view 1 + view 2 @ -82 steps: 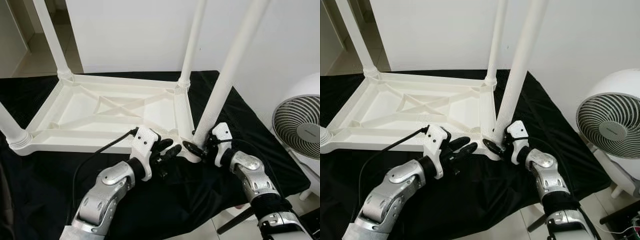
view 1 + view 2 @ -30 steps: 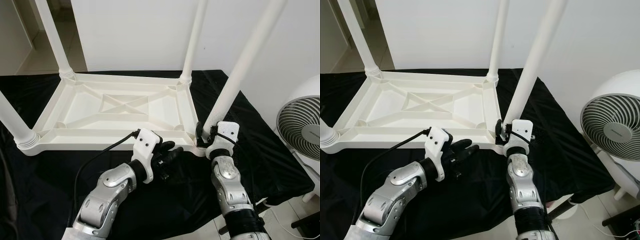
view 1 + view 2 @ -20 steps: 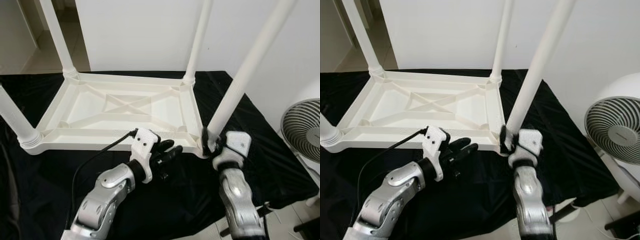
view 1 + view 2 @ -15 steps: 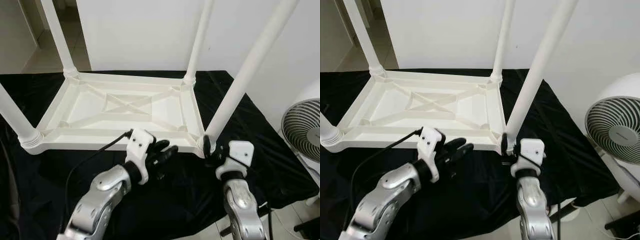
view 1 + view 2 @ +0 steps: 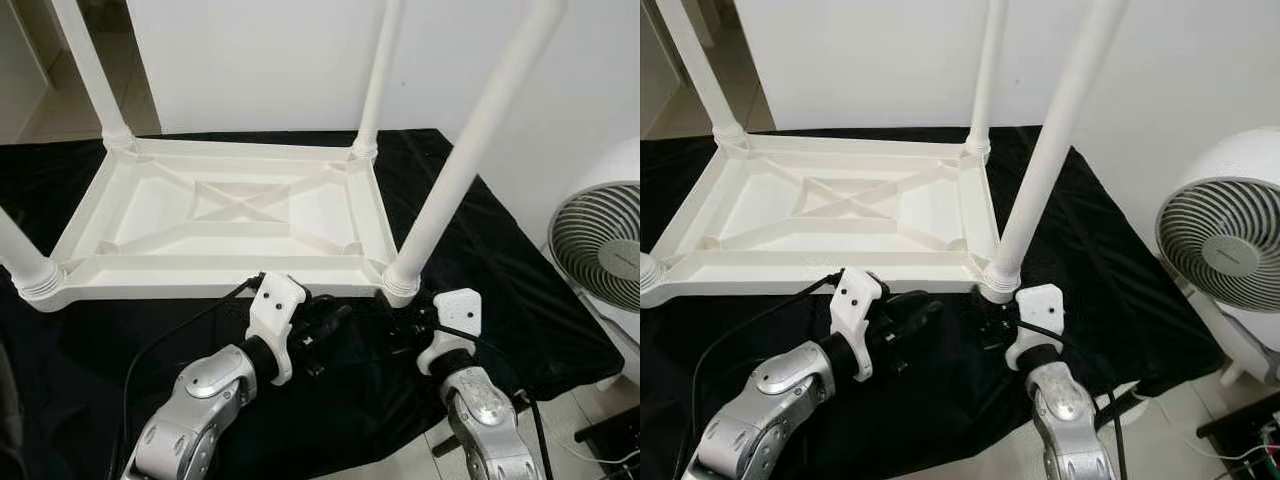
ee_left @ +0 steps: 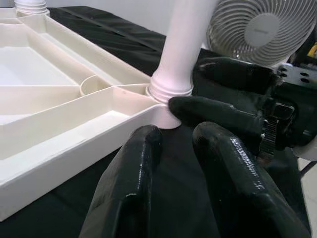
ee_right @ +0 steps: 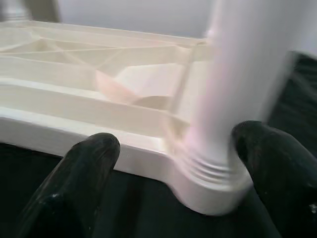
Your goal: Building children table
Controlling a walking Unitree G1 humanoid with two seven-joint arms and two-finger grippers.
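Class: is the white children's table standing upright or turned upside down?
Upside down: the table lies top-down on the black cloth, ribbed underside showing, legs pointing up.
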